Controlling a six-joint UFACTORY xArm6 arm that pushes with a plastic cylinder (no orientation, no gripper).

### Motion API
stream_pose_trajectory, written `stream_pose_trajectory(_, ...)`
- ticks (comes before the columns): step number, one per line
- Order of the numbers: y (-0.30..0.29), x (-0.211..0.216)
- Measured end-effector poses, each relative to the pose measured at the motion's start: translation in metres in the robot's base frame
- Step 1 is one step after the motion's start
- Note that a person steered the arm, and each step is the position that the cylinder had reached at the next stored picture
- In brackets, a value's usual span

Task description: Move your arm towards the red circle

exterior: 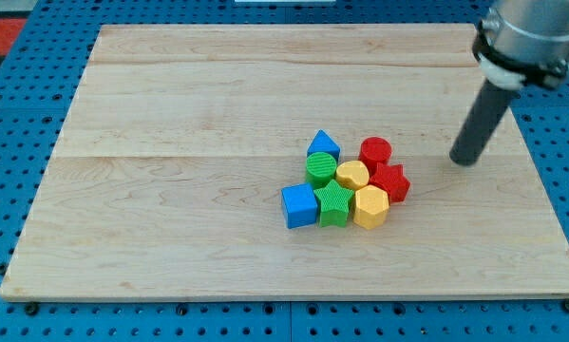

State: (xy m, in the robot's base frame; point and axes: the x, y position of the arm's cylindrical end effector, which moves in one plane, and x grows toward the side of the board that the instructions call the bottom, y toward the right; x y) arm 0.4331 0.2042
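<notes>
Right now you see my tip [465, 161] resting on the wooden board [170, 209], out toward the view's right, clear of every block. No jaws exist on this arm, so no open or closed state applies; the rod simply ends in that blunt dark end. From my tip, the red circle [375, 151] lies toward the view's left, at almost the same height in the view, near but not touching, with bare wood between them. It sits at the upper right corner of a tight cluster. Just below it, and slightly nearer my tip, you find the red star [390, 181]. Farther left of my tip come the yellow heart [351, 175], the yellow hexagon [370, 206] below it, the green circle [321, 168], the green star [333, 202], the blue triangle [323, 144] and, farthest off, the blue cube [300, 204]. All eight blocks press together with neighbours touching.
</notes>
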Motion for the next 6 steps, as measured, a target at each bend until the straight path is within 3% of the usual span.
stream_pose_trajectory(1, -0.056, -0.013)
stream_pose_trajectory(2, -0.07, -0.01)
stream_pose_trajectory(6, -0.07, -0.013)
